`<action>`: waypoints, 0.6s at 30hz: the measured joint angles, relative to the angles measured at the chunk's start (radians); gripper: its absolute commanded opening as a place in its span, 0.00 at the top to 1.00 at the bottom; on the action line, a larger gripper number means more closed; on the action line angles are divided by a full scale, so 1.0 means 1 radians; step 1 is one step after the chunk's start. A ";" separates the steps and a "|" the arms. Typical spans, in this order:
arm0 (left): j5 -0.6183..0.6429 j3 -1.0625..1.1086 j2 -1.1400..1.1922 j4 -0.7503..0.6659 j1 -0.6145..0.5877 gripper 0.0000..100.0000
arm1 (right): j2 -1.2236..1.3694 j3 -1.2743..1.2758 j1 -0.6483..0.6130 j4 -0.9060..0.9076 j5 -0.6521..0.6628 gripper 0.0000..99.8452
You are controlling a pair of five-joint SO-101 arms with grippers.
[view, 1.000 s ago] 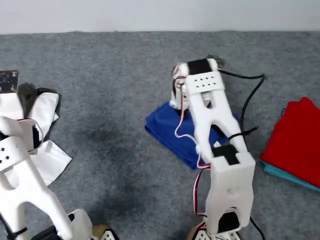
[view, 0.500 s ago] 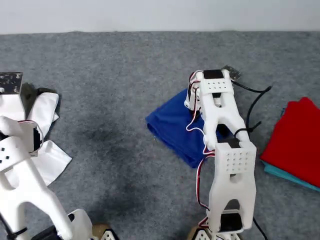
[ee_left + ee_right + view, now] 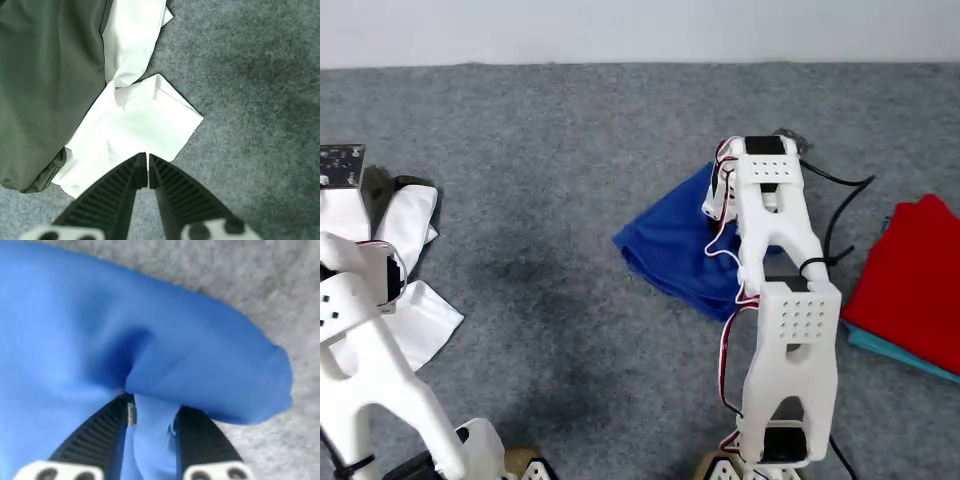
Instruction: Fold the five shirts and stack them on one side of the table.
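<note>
Blue shirt [image 3: 665, 250] is pinched at a bunched fold by R pincer [image 3: 152, 409]; fabric judged soft, light, floppy, so best gripped at edges. L pincer [image 3: 148, 165] is held pressed together, empty.

Crumpled blue cloth shirt [image 3: 665, 250]: mid-way across grey felt table top [image 3: 550, 150]. Just right of it: folded red cloth shirt [image 3: 910, 285] lying on teal cloth shirt [image 3: 880, 350]. Far left of it: rumpled white cloth shirt [image 3: 420, 325], touching dark green cloth garment [image 3: 375, 190].
</note>
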 measured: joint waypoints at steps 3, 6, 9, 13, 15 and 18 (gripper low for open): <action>0.000 0.000 0.000 0.000 0.000 0.98 | -0.012 -0.002 0.011 0.044 0.115 0.99; 0.000 0.000 0.000 0.000 0.000 0.98 | -0.072 0.015 0.044 0.115 0.215 0.99; 0.000 0.000 0.000 0.000 0.000 0.98 | -0.164 0.017 0.097 0.189 0.311 0.99; 0.000 0.000 0.000 0.000 0.000 0.98 | -0.302 0.017 0.184 0.235 0.460 0.99; 0.000 0.000 0.000 0.000 0.000 0.98 | -0.365 0.018 0.236 0.235 0.528 0.99; 0.000 0.000 0.000 0.000 0.000 0.98 | -0.448 0.018 0.302 0.236 0.626 0.99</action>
